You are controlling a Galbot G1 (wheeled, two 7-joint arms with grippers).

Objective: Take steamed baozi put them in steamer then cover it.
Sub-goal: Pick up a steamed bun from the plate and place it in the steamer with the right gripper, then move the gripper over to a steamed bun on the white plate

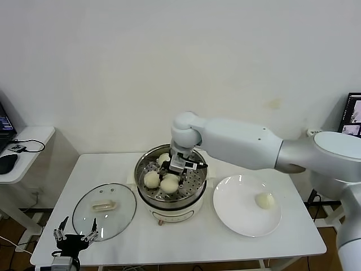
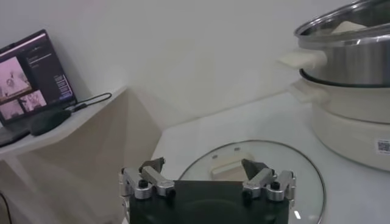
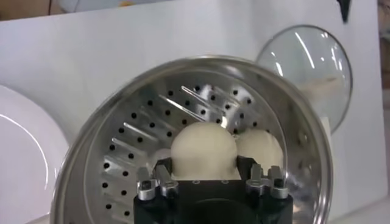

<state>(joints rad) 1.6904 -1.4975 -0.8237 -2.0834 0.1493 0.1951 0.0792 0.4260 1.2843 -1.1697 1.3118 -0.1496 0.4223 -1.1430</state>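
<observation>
Over on the left, the left gripper (image 1: 75,234) is parked with jaws wide and empty at the desk (image 1: 101,164) front edge, just beside the cover (image 1: 105,210), which is laid flat on the desk. In the middle, the right gripper (image 1: 179,164) is held down inside the steamer (image 1: 170,179), closed around a baozi (image 3: 203,150) right over the tray, with two more buns sat alongside. One last bun (image 1: 264,200) is left on the white plate (image 1: 237,217) to the right, so that side is nearer the right arm.
</observation>
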